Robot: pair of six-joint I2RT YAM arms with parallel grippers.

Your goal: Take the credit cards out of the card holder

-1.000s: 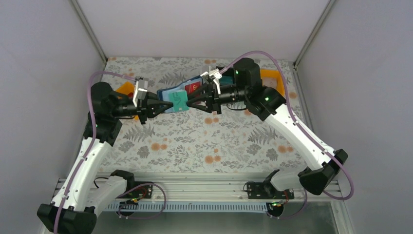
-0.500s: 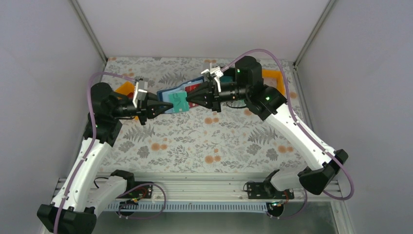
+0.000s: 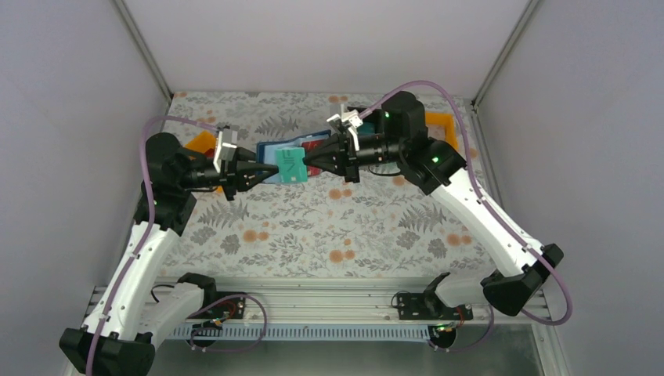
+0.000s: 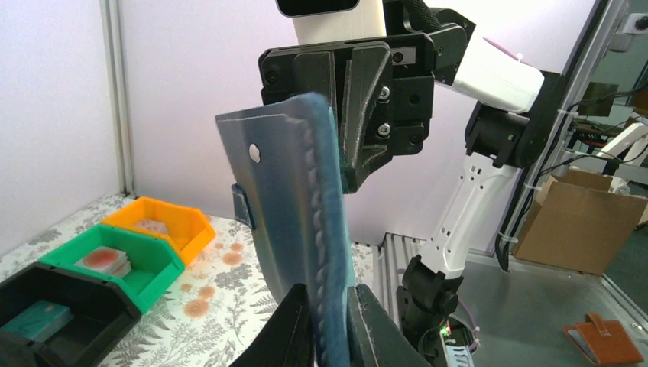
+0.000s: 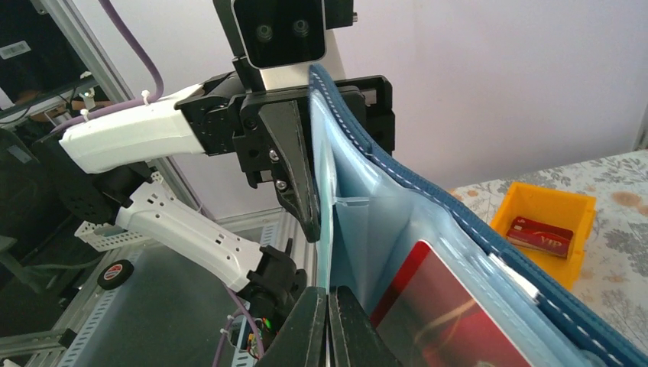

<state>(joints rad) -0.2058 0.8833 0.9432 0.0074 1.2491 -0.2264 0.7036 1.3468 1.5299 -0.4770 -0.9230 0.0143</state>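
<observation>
The navy card holder [image 3: 270, 150] hangs open in the air between both arms. My left gripper [image 3: 265, 169] is shut on its left edge. In the left wrist view the card holder [image 4: 294, 206] stands edge-on between the fingers of the left gripper [image 4: 330, 325]. A teal credit card [image 3: 291, 166] sticks out of the holder toward the front. My right gripper [image 3: 307, 161] is shut on this card's right edge. In the right wrist view the right gripper [image 5: 328, 325] pinches the thin teal card [image 5: 324, 229]. A red card [image 5: 447, 310] sits in a light blue slot.
An orange bin [image 3: 202, 141] lies behind the left arm and another orange bin [image 3: 440, 125] behind the right arm. The left wrist view shows a black bin [image 4: 53, 313], a green bin [image 4: 115, 264] and an orange bin [image 4: 164, 225] on the floral table.
My right gripper has closed onto the teal card and shifted slightly right. About as much of the teal card shows outside the holder as before. The left arm has hardly moved.
</observation>
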